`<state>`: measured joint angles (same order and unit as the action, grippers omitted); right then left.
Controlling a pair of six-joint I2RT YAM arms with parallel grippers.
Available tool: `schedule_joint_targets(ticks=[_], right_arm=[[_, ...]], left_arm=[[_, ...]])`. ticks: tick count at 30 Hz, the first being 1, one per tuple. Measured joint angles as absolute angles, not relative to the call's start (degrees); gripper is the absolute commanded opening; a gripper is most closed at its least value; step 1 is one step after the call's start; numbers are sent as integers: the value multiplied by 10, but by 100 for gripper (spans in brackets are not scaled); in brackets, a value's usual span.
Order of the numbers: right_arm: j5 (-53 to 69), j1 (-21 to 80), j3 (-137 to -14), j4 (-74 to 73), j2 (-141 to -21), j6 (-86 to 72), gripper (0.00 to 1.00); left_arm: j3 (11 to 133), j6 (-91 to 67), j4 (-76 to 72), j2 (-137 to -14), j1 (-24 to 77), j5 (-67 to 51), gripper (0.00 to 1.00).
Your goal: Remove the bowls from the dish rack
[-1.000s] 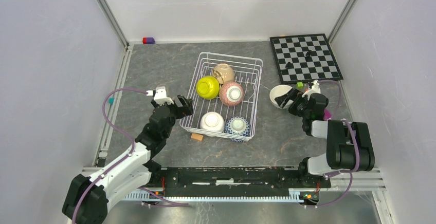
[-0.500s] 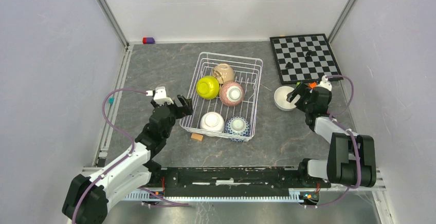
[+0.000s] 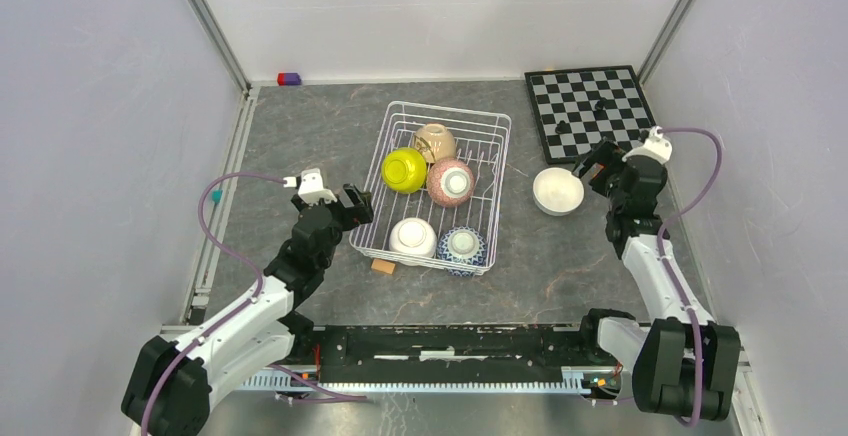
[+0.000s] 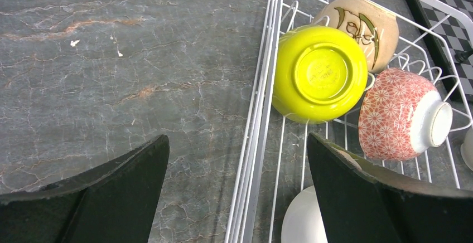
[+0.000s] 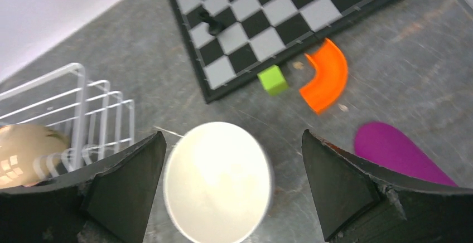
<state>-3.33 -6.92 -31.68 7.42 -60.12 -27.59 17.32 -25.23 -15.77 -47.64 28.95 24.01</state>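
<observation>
white wire dish rack (image 3: 449, 108) holding five small bowls (image 3: 404, 170), sixth white round bowl (image 3: 557, 191) upright on the grey surface (image 3: 300, 126) right of it, right pincer (image 3: 590, 163) just beside that one

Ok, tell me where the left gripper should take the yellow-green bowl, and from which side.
Probably the raised foot ring. The yellow-green bowl lies tipped at the left wall of the dish rack, base turned up toward the left gripper, rim hidden beneath. Come down from above that wall, one finger inside the ring.

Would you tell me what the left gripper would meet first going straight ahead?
The left gripper would probably meet the wire wall of the dish rack first; the yellow-green bowl lies beyond.
</observation>
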Motion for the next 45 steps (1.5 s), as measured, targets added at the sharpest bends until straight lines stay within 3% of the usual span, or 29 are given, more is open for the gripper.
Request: schedule_joint_targets(ticks=[8, 17, 20, 30, 38, 45], right_arm=[[49, -62, -377, 60, -585, -275, 98], [119, -74, -356, 100, -565, -315, 93], [118, -48, -366, 76, -590, -302, 98], [8, 169, -461, 32, -607, -183, 98], [-116, 362, -587, -37, -761, -72, 98], [-210, 460, -629, -62, -867, 5, 98]], left_arm=[[173, -252, -158, -477, 289, 239, 98], [173, -252, -159, -480, 289, 239, 98], [173, -252, -159, -480, 289, 239, 98], [173, -252, -158, -475, 289, 239, 98], [173, -252, -160, -479, 289, 239, 98], [173, -252, -160, -496, 289, 239, 98]])
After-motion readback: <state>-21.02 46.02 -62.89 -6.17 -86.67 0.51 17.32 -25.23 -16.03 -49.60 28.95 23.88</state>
